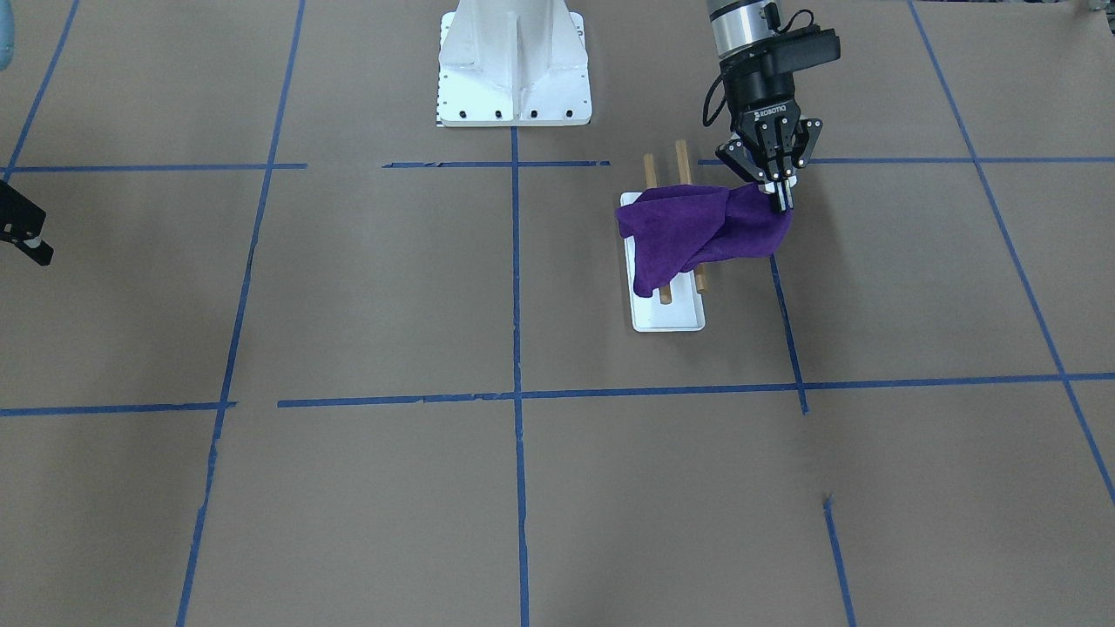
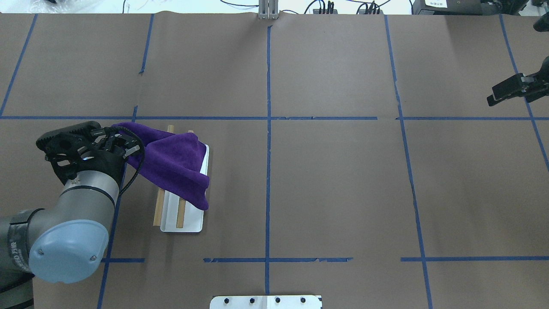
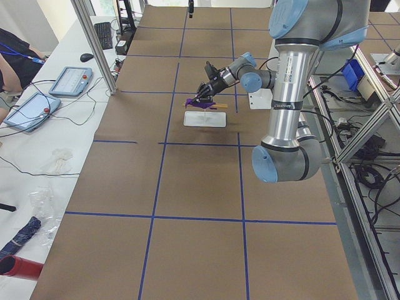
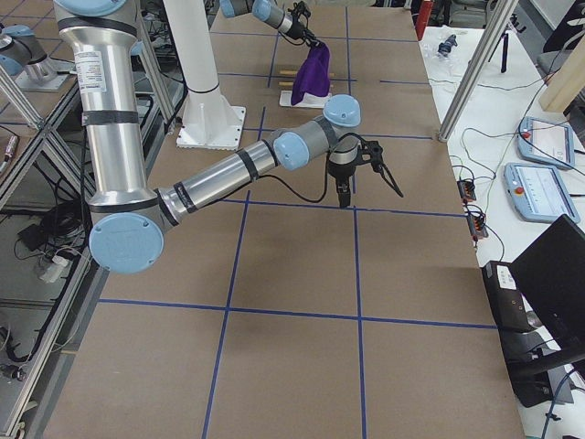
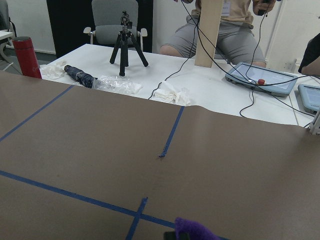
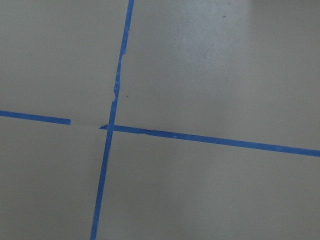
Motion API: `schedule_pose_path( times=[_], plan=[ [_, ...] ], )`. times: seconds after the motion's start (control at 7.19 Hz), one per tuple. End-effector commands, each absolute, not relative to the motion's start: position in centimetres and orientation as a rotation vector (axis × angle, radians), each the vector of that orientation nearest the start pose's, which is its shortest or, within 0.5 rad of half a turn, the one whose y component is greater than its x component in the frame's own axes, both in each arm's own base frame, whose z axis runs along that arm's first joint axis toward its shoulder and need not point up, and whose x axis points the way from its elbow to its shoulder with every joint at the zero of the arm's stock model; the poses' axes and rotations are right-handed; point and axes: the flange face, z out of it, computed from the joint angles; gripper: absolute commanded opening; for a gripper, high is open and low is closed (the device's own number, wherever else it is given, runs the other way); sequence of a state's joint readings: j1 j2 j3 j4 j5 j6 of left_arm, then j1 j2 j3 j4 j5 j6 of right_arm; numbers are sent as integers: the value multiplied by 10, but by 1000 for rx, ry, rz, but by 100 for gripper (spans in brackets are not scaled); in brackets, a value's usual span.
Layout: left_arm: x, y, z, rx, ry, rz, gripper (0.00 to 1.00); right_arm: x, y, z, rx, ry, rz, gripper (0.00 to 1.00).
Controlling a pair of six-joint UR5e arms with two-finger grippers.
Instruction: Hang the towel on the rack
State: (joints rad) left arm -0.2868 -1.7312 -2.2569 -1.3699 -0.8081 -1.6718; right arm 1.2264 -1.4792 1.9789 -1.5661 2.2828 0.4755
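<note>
Over the rack [image 1: 666,315], the towel [image 1: 697,231] drapes both dowels [image 1: 683,157].
Left gripper [image 1: 787,197] clamps a corner beside the rack, seemingly to spread it.

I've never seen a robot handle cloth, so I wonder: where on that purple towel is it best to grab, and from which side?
Probably the bunched end of the towel that sticks out past the rack's dowels on the left arm's side, pinched from that side with fingers slanting down, as the left gripper does. There the cloth is clear of the wood; elsewhere it lies over the dowels.
</note>
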Motion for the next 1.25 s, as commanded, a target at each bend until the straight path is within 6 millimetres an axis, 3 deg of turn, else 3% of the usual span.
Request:
schedule_pose_path(
  times=[0.0, 0.28, 0.7, 0.83, 1.11],
  plan=[
    [374, -321, 286, 805, 538, -569, 100, -101, -501, 415, 169, -832, -45, 100],
    [343, -337, 301, 830, 476, -556, 100, -98, -503, 418, 170, -824, -39, 100],
    [339, -339, 296, 657, 510, -316, 100, -87, -503, 439, 140, -815, -14, 100],
    [335, -344, 295, 578, 525, -216, 100, -78, -492, 462, 126, -791, -18, 100],
    [307, -377, 277, 503, 572, -57, 100, -39, -486, 514, 139, -742, -119, 100]
  ],
)
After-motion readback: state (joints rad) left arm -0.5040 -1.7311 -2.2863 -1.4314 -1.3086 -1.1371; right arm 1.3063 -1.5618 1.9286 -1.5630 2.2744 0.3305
